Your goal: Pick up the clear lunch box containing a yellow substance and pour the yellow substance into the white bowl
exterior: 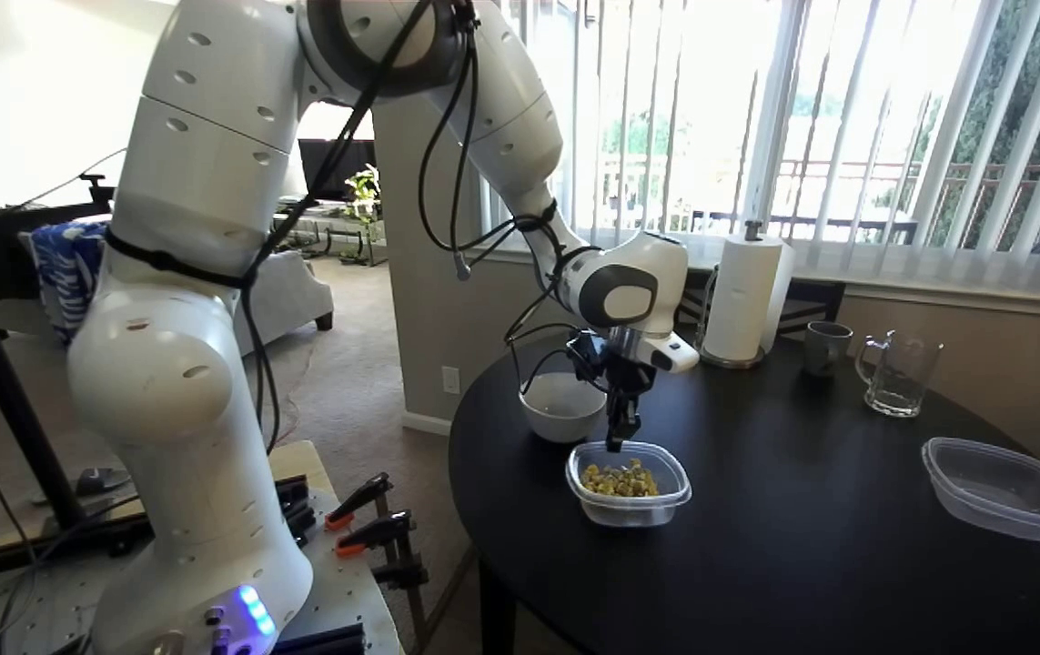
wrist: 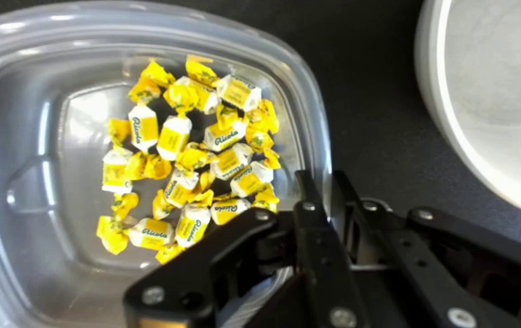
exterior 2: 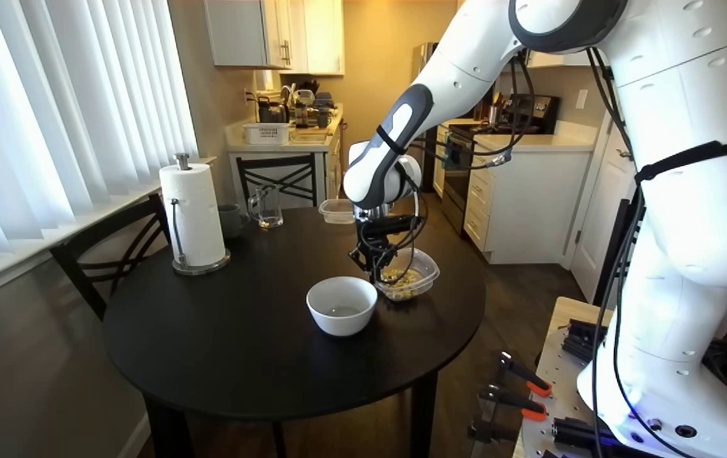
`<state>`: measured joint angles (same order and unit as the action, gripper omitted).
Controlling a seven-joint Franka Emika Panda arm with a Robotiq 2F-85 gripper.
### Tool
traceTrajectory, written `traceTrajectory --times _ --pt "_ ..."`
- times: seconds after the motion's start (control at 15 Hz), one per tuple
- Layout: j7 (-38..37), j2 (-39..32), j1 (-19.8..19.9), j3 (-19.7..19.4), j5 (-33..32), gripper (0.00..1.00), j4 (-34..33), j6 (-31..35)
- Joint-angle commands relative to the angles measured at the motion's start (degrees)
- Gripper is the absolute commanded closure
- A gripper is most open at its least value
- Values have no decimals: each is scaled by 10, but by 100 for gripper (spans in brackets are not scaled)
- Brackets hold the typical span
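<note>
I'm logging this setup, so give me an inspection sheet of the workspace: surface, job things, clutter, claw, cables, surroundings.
Surface: dark table, curved edge.
Job's things: clear lunch box upright, holding yellow-wrapped candies; white bowl beside it, apart, no candies seen inside.
Clutter: paper-towel roll, grey mug, glass mug, second clear container.
Claw: straddles the clear lunch box's rim; whether clamped, can't tell.
Cables: black, strapped along the arm, loops near the claw.
Surroundings: window blinds, kitchen cabinets.

Beside the clear lunch box [wrist: 317,123], its rim pinched by the gripper [wrist: 322,180], passage is narrowed by the white bowl [wrist: 506,100] to a slim strip of table [wrist: 369,114]. Broader room is offered between the box and the larger clear container [exterior: 984,505].
</note>
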<state>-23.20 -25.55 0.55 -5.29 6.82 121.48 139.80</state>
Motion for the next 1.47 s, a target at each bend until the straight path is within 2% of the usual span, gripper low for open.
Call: traceTrajectory --times 0.0,0.33,0.47,0.67,1.07,1.4 --pt "70 59 28 29 62 98 40 1" --pt "230 197 68 71 219 98 115 -7" --pt "283 250 66 67 267 98 138 -24" --pt "324 297 49 48 303 98 153 -58" --pt "388 335 21 32 339 98 157 -137" --pt "469 342 2 25 402 98 141 -219"
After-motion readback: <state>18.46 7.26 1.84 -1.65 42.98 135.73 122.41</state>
